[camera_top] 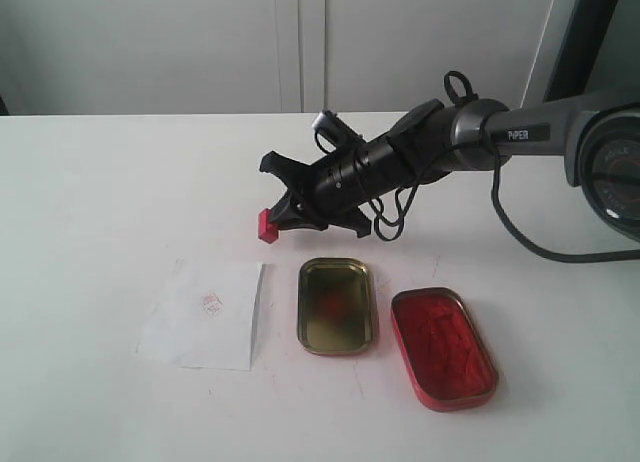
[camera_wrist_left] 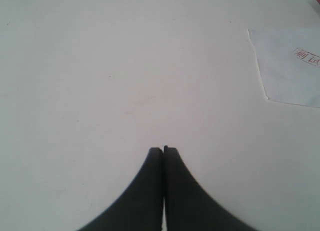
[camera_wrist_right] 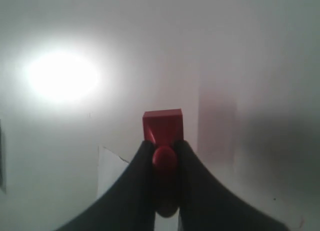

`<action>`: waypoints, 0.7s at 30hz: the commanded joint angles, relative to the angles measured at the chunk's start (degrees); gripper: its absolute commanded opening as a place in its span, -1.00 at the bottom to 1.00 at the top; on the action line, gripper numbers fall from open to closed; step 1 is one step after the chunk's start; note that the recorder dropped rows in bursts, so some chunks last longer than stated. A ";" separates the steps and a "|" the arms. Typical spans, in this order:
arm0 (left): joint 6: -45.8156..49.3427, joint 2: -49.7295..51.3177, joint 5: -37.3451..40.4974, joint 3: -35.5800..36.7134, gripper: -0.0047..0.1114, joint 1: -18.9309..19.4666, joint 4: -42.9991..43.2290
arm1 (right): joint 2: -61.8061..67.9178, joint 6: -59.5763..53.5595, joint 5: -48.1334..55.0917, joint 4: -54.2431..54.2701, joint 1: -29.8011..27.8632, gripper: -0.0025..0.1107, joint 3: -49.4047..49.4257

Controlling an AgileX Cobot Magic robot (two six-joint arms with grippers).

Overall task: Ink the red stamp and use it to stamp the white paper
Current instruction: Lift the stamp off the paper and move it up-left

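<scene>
gold tin (camera_top: 338,329): open on tabletop (camera_top: 100,202), reddish patch inside | red tin (camera_top: 437,404): just beside it, filled by red ink pad (camera_top: 440,342) | red stamp (camera_top: 266,226): raised near white paper (camera_top: 205,322), knob gripped in right gripper (camera_top: 281,219) jaws | left gripper (camera_wrist_left: 163,150): jaws pressed together

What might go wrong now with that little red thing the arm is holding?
The right hand pinches the red stamp only by its thin knob, in the air and seemingly tilted; it may twist or slip. The white paper lies loose, so pressing could shift it, or lift it afterwards. It already carries a red imprint; another press might overlap it.
</scene>
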 commanded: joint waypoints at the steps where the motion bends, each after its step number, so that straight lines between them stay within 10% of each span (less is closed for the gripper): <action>1: -0.15 -0.20 0.82 0.56 -0.92 0.04 0.08 | -0.07 -0.69 -0.81 -1.32 -0.51 -0.96 0.15; 21: -0.15 -0.20 0.82 0.56 -0.92 0.04 0.08 | -0.07 4.26 -0.69 -6.28 -0.51 -0.35 0.15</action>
